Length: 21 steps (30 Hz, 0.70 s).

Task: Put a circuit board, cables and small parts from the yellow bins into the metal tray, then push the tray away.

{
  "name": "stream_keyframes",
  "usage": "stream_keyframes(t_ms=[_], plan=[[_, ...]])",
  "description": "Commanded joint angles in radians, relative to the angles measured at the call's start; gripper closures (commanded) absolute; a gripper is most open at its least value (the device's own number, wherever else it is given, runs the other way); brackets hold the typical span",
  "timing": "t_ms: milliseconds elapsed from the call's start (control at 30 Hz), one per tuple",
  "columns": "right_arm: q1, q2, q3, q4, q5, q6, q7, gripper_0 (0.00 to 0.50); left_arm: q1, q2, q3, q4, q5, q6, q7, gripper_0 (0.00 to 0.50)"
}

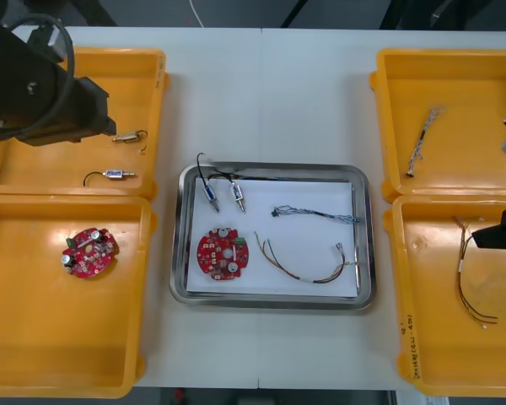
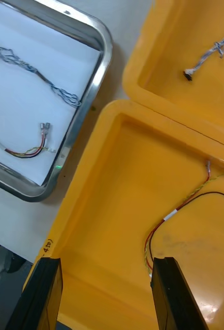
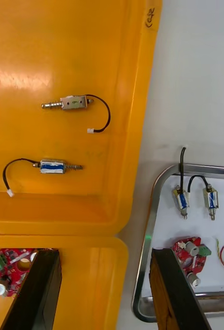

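My left gripper (image 3: 104,258) and right gripper (image 2: 106,265) hover over yellow bins (image 1: 59,337), both jaws apart; the metal tray (image 1: 270,168) sits loaded.

Table (image 1: 270,93), seen from the front. The metal tray (image 1: 364,253) lies at centre, with two bins on each side.

In the tray:
- The circuit board (image 1: 223,253) is near left.
- The pair of small metal parts (image 1: 211,196) lies side by side behind the board.
- The twisted cable (image 1: 316,213) is far right.
- The loose-wire cable (image 1: 308,266) lies in front of the twisted cable.

In the bins:
- Far left bin (image 1: 156,84): second pair of small metal parts (image 1: 114,175).
- Near left bin (image 1: 34,354): second circuit board (image 1: 88,251).
- Far right bin (image 1: 464,76): second twisted cable (image 1: 423,139).
- Near right bin (image 1: 438,354): second loose-wire cable (image 1: 468,283).
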Motion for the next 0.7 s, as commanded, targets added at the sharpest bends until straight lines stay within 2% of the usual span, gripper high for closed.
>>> stream_keyframes(t_ms=[33,200,333,700], plan=[[-0.063,-0.084,0.095,-0.075,-0.011,0.003,-0.04,0.0,0.013,0.071,0.086,-0.028,0.05,0.007,-0.063,0.0],[-0.126,-0.085,0.185,-0.082,-0.02,0.003,-0.029,0.0,0.049,0.088,0.127,-0.042,0.063,0.007,-0.097,0.0],[-0.229,-0.081,0.325,-0.082,-0.026,0.003,-0.024,0.0,0.119,0.111,0.161,-0.07,0.073,0.007,-0.148,0.0],[-0.439,-0.005,0.69,-0.059,0.077,0.003,-0.006,0.0,0.263,0.169,0.201,-0.128,0.113,0.007,-0.172,0.0]])
